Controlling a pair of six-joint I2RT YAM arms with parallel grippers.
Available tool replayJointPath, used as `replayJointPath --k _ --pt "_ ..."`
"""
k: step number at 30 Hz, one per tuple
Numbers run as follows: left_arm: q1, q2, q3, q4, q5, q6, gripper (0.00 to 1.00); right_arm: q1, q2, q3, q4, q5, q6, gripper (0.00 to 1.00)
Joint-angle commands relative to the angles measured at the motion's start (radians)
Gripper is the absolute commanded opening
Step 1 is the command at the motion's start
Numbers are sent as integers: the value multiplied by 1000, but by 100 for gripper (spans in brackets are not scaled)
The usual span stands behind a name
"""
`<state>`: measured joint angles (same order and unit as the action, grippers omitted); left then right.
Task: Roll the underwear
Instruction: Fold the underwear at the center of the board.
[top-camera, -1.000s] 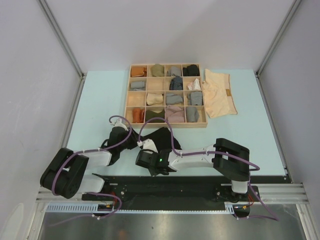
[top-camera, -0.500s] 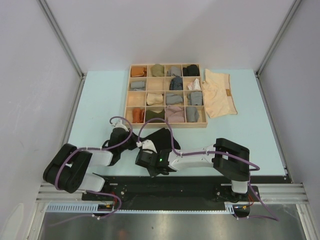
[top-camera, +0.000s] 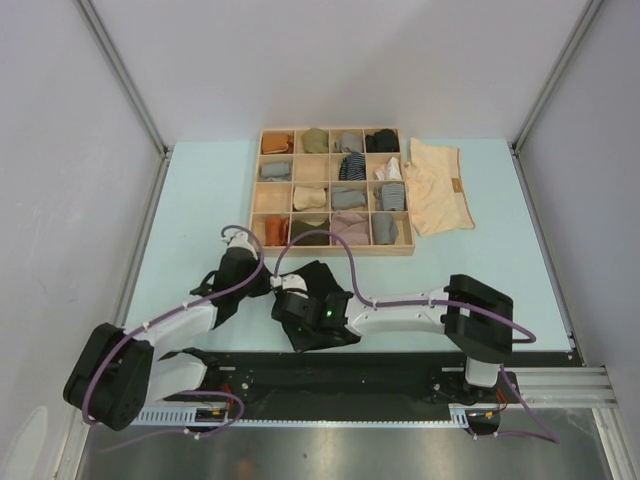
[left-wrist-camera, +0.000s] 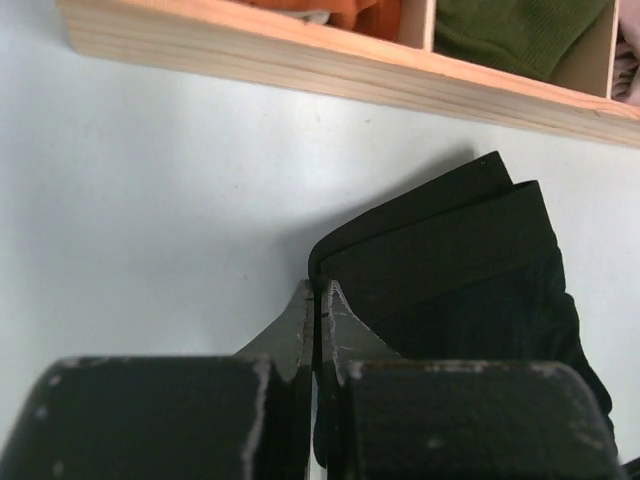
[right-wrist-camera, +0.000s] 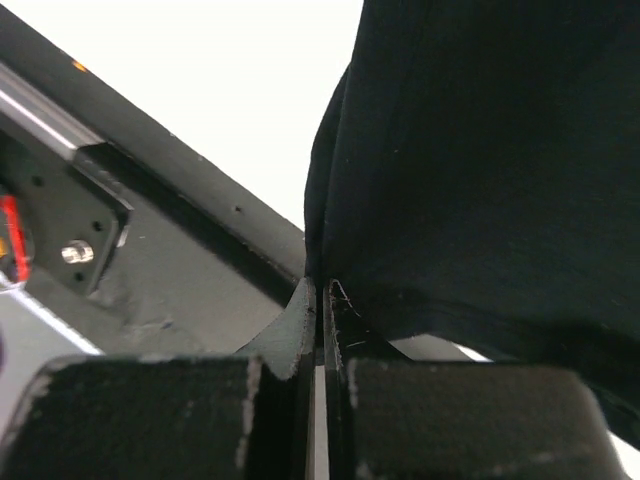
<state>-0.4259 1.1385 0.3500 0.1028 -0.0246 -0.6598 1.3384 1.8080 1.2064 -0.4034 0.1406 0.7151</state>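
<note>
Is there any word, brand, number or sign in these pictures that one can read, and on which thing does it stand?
No text can be read in any view.
On the cream underwear, a small tan label: too small to read.
On the wooden tray and the black underwear: no writing visible.

black underwear (top-camera: 316, 272) half under the right arm (top-camera: 400, 310), top edge beyond the right wrist view

Bright even light; near foregrnd blurry
</note>
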Motion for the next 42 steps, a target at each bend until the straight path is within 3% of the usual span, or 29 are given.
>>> replayJointPath --k 1,16,42 --pt "-72 24 138 -130 -98 86 0 -21 -91 22 -46 10 26 0" --pt "-189 236 409 -264 -150 120 0 -110 -183 -77 -132 53 61 0" --pt "-392 582 780 -307 -167 49 0 -242 -407 -367 -178 59 170 0"
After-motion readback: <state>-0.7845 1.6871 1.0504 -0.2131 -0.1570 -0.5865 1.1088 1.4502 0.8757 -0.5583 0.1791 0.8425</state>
